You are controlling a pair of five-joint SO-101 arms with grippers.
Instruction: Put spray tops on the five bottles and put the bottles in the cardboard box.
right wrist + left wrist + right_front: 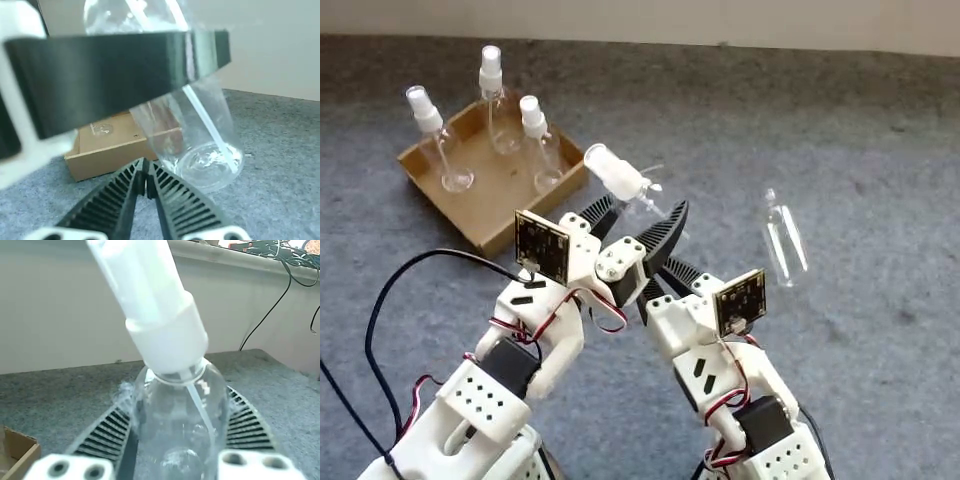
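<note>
My left gripper (640,212) is shut on a clear bottle (638,195) and holds it tilted above the carpet, just right of the cardboard box (450,213). A white spray top (610,168) sits on its neck. In the left wrist view the bottle (175,415) is between the ribbed fingers (100,437), with the spray top (155,315) above. My right gripper (670,275) is shut on nothing, just below the bottle's base (205,160); its fingers (165,200) meet at the tips. A second clear bottle (785,240) lies uncapped on the carpet to the right.
Three bottles with spray tops (440,140) (498,100) (542,145) stand upright in the box. A black finger (125,70) of the left gripper crosses the right wrist view. Grey carpet (840,150) covers the table; a black cable (380,300) loops at the left.
</note>
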